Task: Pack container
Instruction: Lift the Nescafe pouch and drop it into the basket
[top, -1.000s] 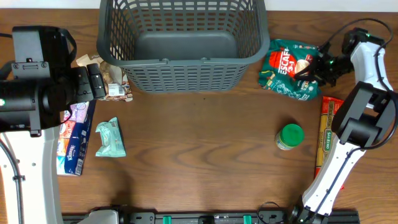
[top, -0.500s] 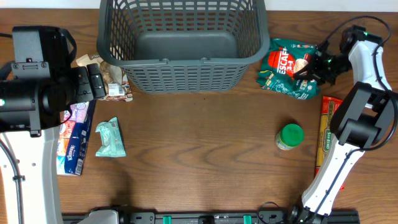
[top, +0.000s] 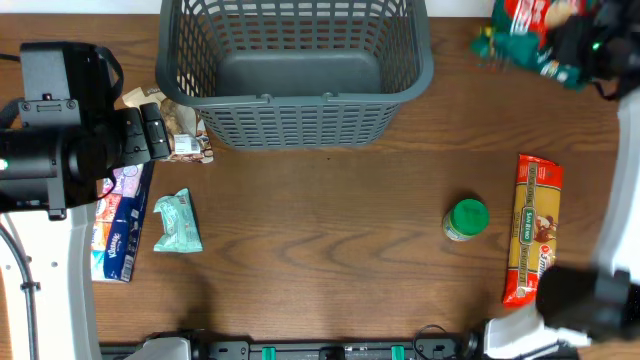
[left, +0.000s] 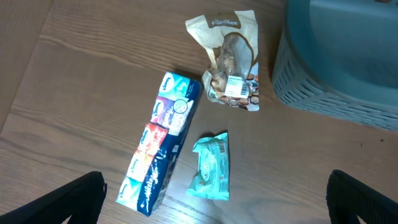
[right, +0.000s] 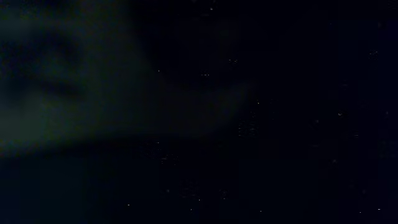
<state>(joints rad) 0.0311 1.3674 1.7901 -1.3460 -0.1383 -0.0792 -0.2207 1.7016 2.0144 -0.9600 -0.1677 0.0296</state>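
Well, the basket (top: 300, 98) sits empty at the back. The right gripper (top: 595, 45) seems to pinch a blurry green and red packet (top: 525, 30) up beside it, likely to drop it in. The left gripper (top: 153, 130) hangs, fingers (left: 81, 196) wide, near the tissues (left: 158, 146). A brown bag (left: 227, 50) reads something like "Pantree".

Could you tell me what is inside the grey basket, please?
Nothing visible: the basket shows a bare solid floor in the overhead view. Its far edge is cut off by the frame. The red and green packet is outside it.
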